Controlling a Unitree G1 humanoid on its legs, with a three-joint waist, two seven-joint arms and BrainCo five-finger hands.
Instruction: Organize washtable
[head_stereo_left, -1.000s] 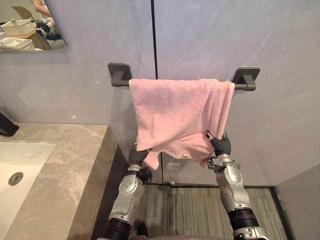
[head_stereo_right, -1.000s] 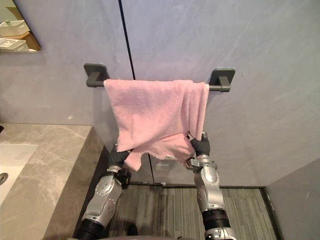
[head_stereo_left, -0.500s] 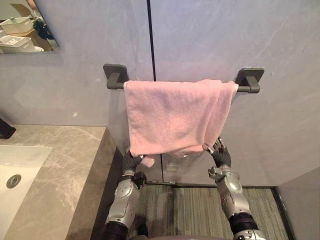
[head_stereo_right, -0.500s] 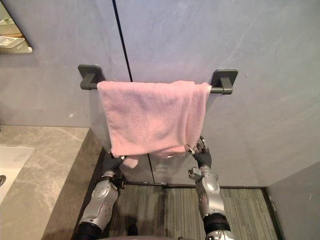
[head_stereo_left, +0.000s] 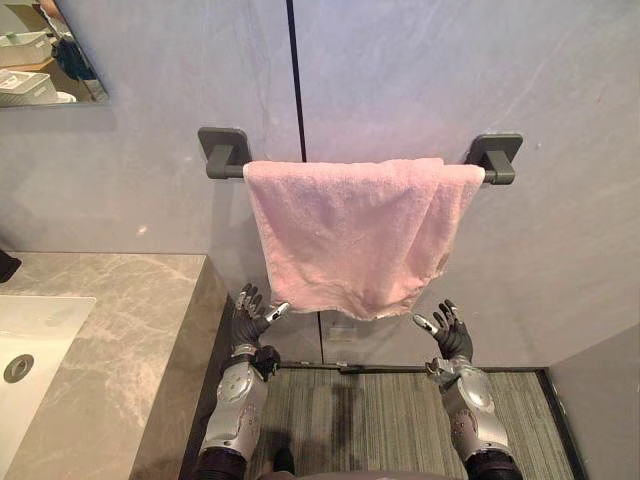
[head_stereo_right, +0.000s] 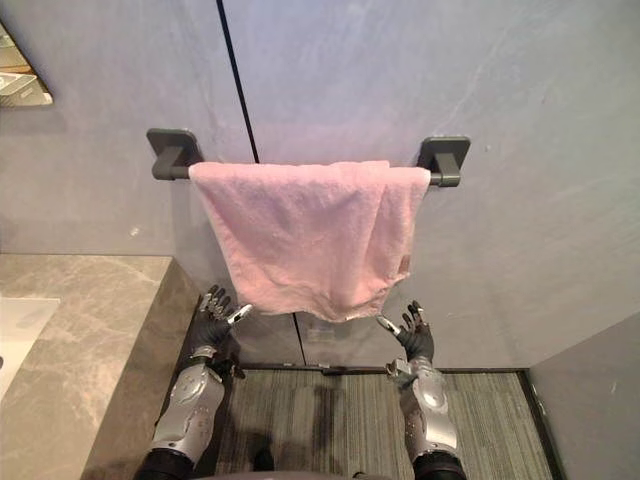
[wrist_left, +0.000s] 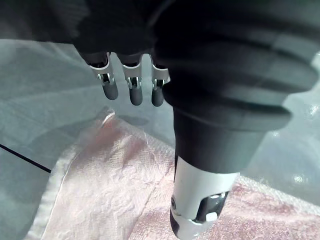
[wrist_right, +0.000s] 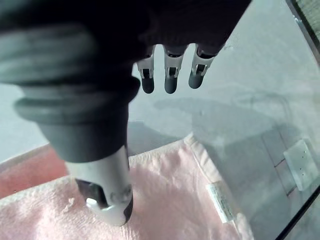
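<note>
Hanging over the bar (head_stereo_left: 232, 171), towel (head_stereo_left: 355, 230) runs long-axis along it, hem just above both my hands. Left hand (head_stereo_left: 250, 318) sits nearer, almost at the left corner; right hand (head_stereo_left: 450, 335) is lower. Both spread, holding nothing.

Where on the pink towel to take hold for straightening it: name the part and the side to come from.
Probably take the pink towel by its free lower hem, near the bottom corners, coming from below. It hangs draped over the bar, so only the hem is loose; the open left hand and right hand sit just under those corners.
</note>
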